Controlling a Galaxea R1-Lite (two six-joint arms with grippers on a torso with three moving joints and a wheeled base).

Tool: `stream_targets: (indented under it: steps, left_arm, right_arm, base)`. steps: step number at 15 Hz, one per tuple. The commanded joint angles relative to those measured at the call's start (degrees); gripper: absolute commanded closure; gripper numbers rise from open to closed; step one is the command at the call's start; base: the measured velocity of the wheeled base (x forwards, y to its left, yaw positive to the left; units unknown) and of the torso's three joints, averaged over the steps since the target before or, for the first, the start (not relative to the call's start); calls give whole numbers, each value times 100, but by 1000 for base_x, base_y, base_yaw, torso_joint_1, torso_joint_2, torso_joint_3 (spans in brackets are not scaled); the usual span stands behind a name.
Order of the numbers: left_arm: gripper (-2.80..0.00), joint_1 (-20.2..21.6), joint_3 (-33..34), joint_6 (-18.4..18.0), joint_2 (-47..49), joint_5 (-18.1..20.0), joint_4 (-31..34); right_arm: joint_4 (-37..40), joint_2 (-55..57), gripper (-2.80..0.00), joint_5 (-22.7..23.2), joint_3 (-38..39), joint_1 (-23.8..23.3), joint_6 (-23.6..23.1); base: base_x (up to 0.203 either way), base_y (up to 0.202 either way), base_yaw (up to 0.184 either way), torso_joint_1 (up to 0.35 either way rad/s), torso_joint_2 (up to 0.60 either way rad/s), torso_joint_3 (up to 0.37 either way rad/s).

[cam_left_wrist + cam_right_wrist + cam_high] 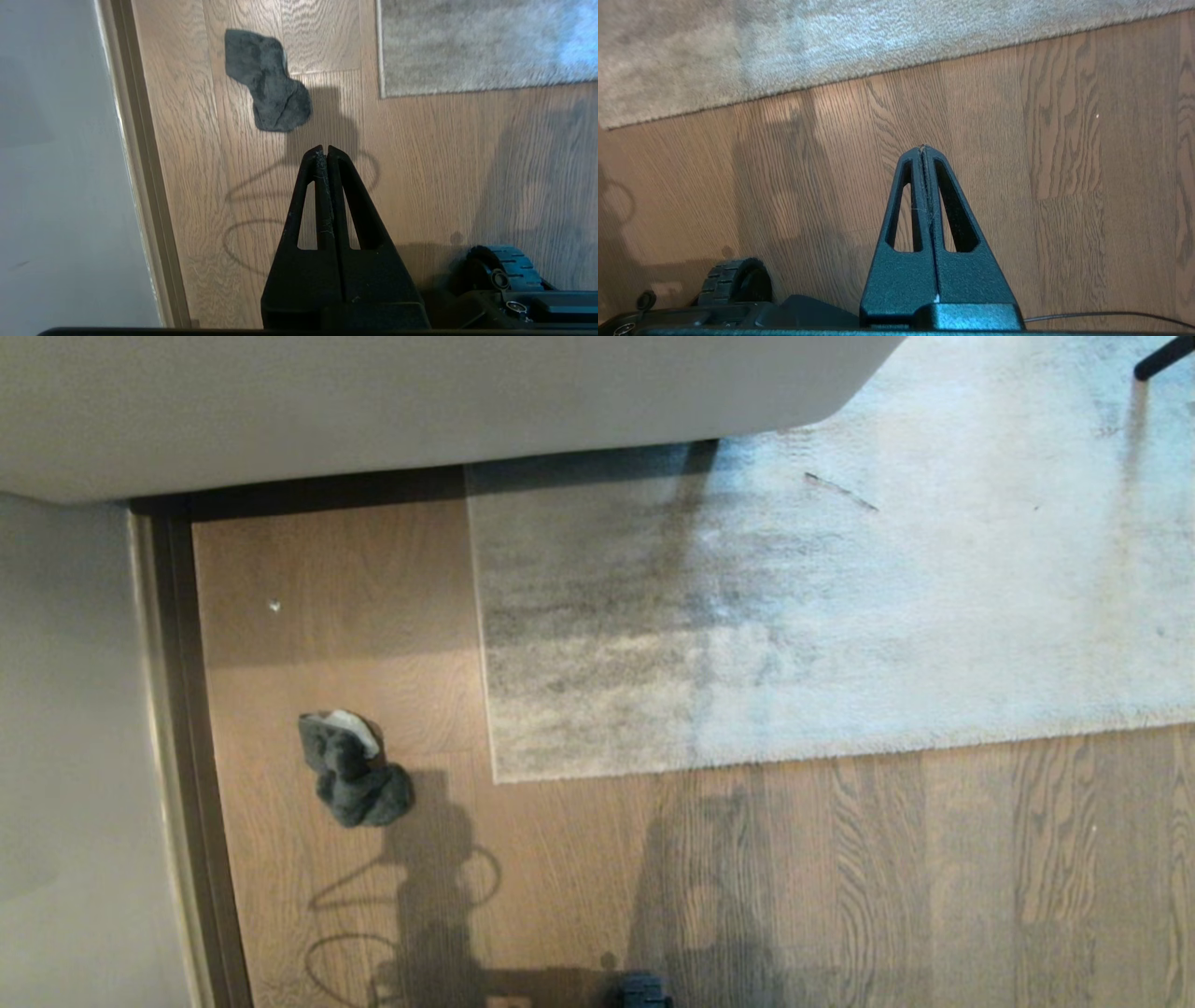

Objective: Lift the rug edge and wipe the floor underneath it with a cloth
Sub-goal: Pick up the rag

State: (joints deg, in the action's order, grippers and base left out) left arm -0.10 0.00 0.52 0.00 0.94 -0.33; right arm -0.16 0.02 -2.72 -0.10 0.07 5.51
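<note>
Our left gripper (pixel 327 149) hangs above the floor (pixel 420 163) with its two fingers pressed flat together, and nothing is between them. Our right gripper (pixel 926 148) is the same: clenched, empty, above bare planks and touching nothing. Neither arm appears in the head view, so we judge that both are parked and no step of the work has begun.

From the left gripper outward, the cloth (pixel 268 84) lies crumpled on the planks just ahead of the fingertips, between the skirting strip (pixel 140 163) along the wall and the side border of the rug. In the head view the cloth (pixel 353 770) is near the rug edge (pixel 488 709) but apart from it, a little to the left of the square corner. From the right gripper outward, the long border of the rug (pixel 831 51) runs across the planks, lying flat.

The step in hand, as we judge it, is to take the cloth. To do it well we should first release the left fingers wide, come down over the thick middle fold, and close on several layers, so that the cloth does not slip out. The right gripper can then go to the corner, which seems the easiest place to pinch.
</note>
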Motion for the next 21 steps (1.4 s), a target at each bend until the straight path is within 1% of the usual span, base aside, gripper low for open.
stream_targets:
  steps: [1, 14, 21]
  left_arm:
    - [0, 0, 0, -8, 0, 3, -2]
    - [0, 1, 0, 27, 0, 3, -2]
    - [0, 1, 0, 71, 0, 3, -2]
  right_arm:
    - [-2, 6, 0, -1, 1, 1, 3]
    - [-2, 6, 0, -1, 1, 1, 3]
    - [-2, 6, 0, -1, 1, 1, 3]
  base:
    - [0, 0, 0, -2, 2, -194]
    - [0, 0, 0, 3, 2, -192]
    - [0, 0, 0, 0, 0, -17]
